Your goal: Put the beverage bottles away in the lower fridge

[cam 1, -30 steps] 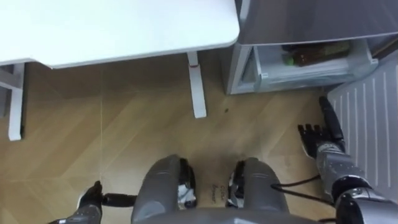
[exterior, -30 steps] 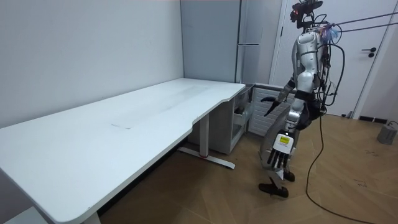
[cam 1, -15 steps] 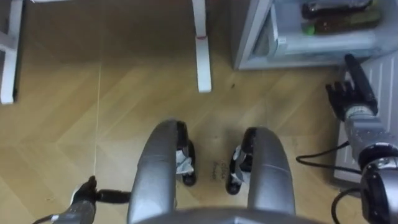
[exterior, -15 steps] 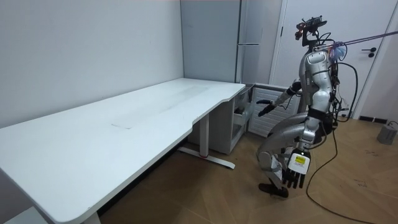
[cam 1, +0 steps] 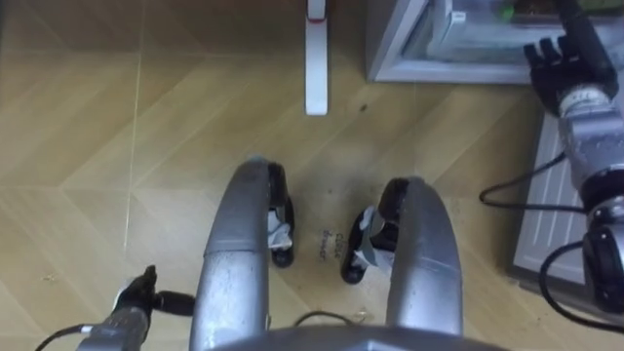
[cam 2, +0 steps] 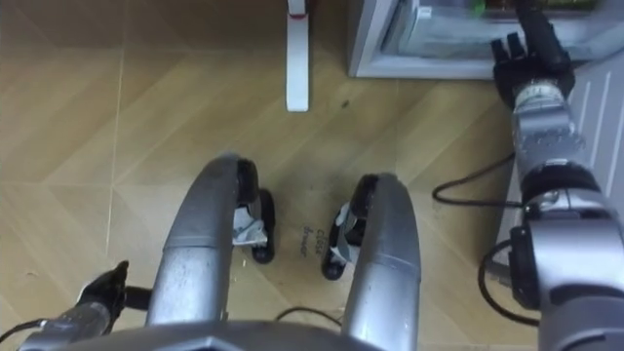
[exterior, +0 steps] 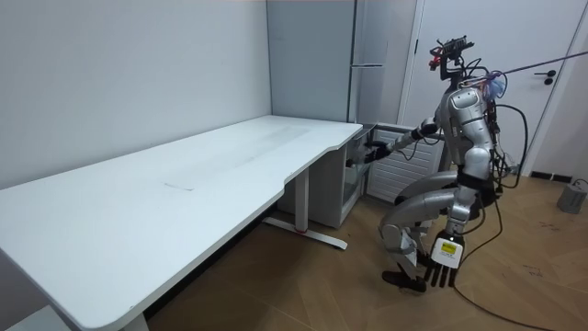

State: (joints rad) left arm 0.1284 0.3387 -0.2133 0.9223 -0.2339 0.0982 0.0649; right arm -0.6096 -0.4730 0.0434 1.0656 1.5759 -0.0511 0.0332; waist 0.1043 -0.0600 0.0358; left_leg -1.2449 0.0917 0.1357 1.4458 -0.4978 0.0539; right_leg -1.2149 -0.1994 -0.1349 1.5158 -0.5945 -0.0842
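Observation:
I squat before the lower fridge [cam 1: 395,44], whose drawer [cam 1: 458,24] stands open at the top of the eye views. A green sliver of a drink [cam 1: 504,12] shows inside it; the other bottles are cut off by the picture's edge. My right hand [cam 1: 565,58] reaches forward to the drawer's front with straight fingers and holds nothing. In the room view that arm stretches to the lower fridge [exterior: 360,170]. My left hand [cam 1: 136,297] hangs low at my left side, fingers relaxed and empty; its fingers point at the floor behind my knees as left hand [exterior: 443,267].
The fridge's open ribbed door [cam 1: 546,195] stands on my right, close to my right forearm. A white desk leg [cam 1: 316,58] stands just left of the fridge, under the long white desk [exterior: 184,202]. Wooden floor [cam 1: 117,146] spreads to my left.
I have sunk into a deeper squat and leaned forward, so the eye views slid down off the desk. My right arm has stretched out to the fridge drawer; my left hand has dropped lower.

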